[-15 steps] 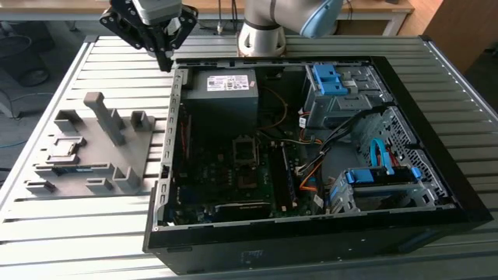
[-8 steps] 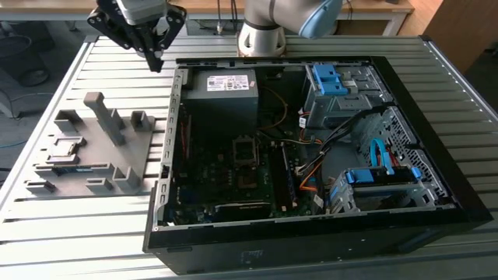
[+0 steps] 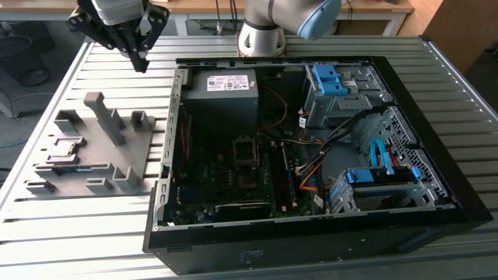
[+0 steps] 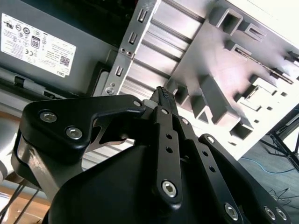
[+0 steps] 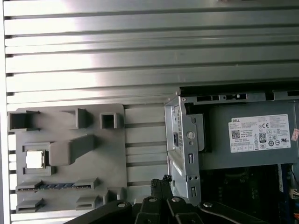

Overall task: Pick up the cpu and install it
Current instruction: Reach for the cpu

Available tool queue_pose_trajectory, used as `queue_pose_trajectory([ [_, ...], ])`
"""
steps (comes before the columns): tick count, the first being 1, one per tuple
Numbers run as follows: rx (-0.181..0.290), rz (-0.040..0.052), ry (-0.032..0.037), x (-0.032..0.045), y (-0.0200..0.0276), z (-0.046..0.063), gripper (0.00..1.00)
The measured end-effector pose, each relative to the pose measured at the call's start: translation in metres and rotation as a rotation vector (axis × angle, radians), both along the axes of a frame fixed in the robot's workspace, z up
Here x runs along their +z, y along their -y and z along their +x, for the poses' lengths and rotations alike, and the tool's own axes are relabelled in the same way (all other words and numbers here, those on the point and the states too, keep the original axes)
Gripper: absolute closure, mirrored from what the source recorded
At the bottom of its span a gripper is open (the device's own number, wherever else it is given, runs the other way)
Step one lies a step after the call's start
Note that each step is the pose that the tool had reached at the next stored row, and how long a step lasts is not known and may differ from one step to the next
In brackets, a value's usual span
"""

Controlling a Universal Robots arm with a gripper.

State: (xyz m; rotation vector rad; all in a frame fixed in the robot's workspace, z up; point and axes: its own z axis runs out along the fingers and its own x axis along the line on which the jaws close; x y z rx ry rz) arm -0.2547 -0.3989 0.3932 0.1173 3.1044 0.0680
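The cpu [image 3: 67, 147] is a small pale silver square lying in a recess of the grey fixture plate [image 3: 136, 154] on the table, at the exterior view's left; in the first wrist view the cpu [image 5: 36, 159] shines bright. My gripper [image 3: 141, 63] hangs high above the table, behind the fixture plate and beside the case's back corner, well away from the chip. Its black fingers [image 4: 164, 98] meet at the tips with nothing between them, so it is shut. The open socket [image 3: 245, 150] sits mid-motherboard inside the case.
The open black computer case [image 3: 435, 175] lies on the slatted metal table [image 3: 116, 233], with the grey power-supply box [image 3: 225, 93], blue drive brackets [image 3: 330, 79] and cables inside. A thin memory stick [image 5: 51, 185] rests in the fixture. The arm's base [image 3: 260, 35] stands behind the case.
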Motion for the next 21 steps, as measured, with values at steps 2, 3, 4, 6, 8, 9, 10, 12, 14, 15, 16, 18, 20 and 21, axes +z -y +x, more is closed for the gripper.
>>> queue_pose_trajectory([
  [2, 0.000, -0.0001, 0.0000, 0.0000, 0.0000, -0.005, 0.90],
  [3, 0.000, 0.0000, 0.0001, -0.0001, 0.0000, -0.010, 0.90],
  [4, 0.000, 0.0000, 0.0001, 0.0000, 0.0000, -0.013, 0.90],
  [6, 0.000, 0.0000, 0.0001, -0.0001, 0.0000, -0.017, 0.90],
  [8, 0.000, -0.0001, 0.0001, 0.0000, 0.0000, -0.025, 0.90],
  [9, 0.000, -0.0001, 0.0000, 0.0000, 0.0000, -0.028, 0.90],
  [10, 0.000, 0.0000, 0.0001, -0.0001, 0.0000, -0.030, 0.90],
  [12, 0.000, 0.0000, 0.0001, -0.0001, 0.0000, -0.035, 0.90],
  [14, 0.000, 0.0000, 0.0001, -0.0002, 0.0000, -0.039, 0.90],
  [15, 0.000, 0.0000, 0.0002, -0.0002, 0.0000, -0.041, 0.90],
  [16, 0.000, 0.0000, 0.0001, -0.0002, 0.0000, -0.043, 0.90],
  [18, 0.000, -0.0001, 0.0000, -0.0002, 0.0000, -0.047, 0.90],
  [20, 0.000, 0.0000, 0.0001, -0.0003, 0.0000, -0.052, 0.90],
  [21, 0.000, 0.0000, 0.0001, -0.0003, 0.0000, -0.055, 0.90],
])
